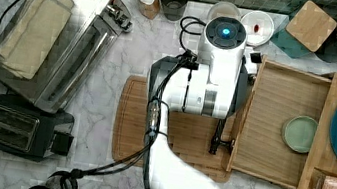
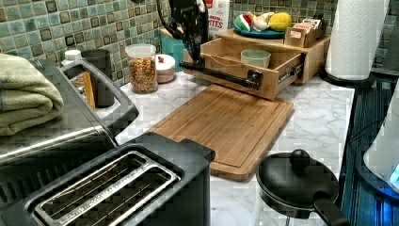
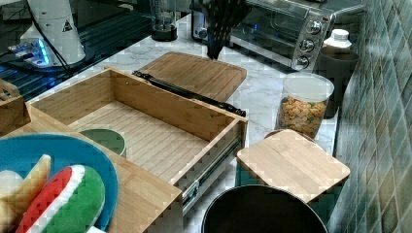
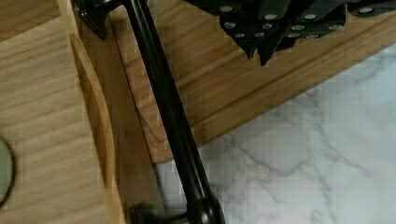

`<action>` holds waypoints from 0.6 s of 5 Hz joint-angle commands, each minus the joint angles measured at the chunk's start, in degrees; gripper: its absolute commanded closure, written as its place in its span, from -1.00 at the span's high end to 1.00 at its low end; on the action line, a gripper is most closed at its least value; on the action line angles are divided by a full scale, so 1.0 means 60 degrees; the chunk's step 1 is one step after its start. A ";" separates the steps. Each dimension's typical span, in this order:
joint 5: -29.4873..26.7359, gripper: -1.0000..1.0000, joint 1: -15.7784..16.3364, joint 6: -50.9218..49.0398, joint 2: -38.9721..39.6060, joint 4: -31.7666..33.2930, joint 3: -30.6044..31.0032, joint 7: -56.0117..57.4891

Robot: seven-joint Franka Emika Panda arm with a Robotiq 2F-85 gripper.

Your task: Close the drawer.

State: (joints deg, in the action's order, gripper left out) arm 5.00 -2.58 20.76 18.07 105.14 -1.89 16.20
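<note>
Drawer (image 3: pixel 145 131) pulled well out of its wooden cabinet (image 1: pixel 336 145), front overhanging cutting board (image 2: pixel 226 125) on desk (image 1: pixel 125 63); green bowl (image 1: pixel 299 134) inside. Hand (image 4: pixel 261 49) poised just off black bar handle (image 4: pixel 170 116), apparently pinched together, holding nothing. Likely stiff, light, gliding on side rails: best pushed squarely on front face near handle's middle, gently enough to keep bowl from sliding.

A kitchen: marble counter (image 1: pixel 110 65), green tiled backsplash (image 2: pixel 47 23), toaster (image 1: pixel 15 124), toaster oven (image 3: pixel 286 29), cutting board (image 2: pixel 226 125).
</note>
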 commanded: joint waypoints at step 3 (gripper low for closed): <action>0.0991 -1.00 0.0004 0.2279 0.0884 -0.0674 -0.0082 0.0990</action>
State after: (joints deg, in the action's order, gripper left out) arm 6.92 -2.51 38.05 20.38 108.27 -1.81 18.86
